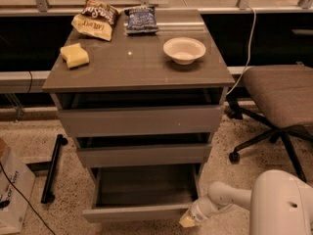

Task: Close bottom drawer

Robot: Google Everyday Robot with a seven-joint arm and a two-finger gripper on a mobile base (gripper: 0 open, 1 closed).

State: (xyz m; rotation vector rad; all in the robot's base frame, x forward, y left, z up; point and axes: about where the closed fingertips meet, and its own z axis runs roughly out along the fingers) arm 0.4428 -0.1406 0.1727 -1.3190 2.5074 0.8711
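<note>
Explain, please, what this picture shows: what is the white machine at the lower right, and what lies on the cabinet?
The white shape is a robot's arm, seen by one camera looking down from above. Its gripper is at the right front corner of the bottom drawer, which is pulled out and looks empty. I see nothing held in the gripper. On the cabinet top lie a white bowl, a yellow sponge and two snack bags. An office chair stands to the right.

The tabletop (137,67) carries a yellow sponge (74,56) at left, a brown snack bag (95,18) and blue snack bag (141,19) at its far edge, and a white bowl (184,50) at right. The claw (188,221) hangs at the frame's lower right.
</note>
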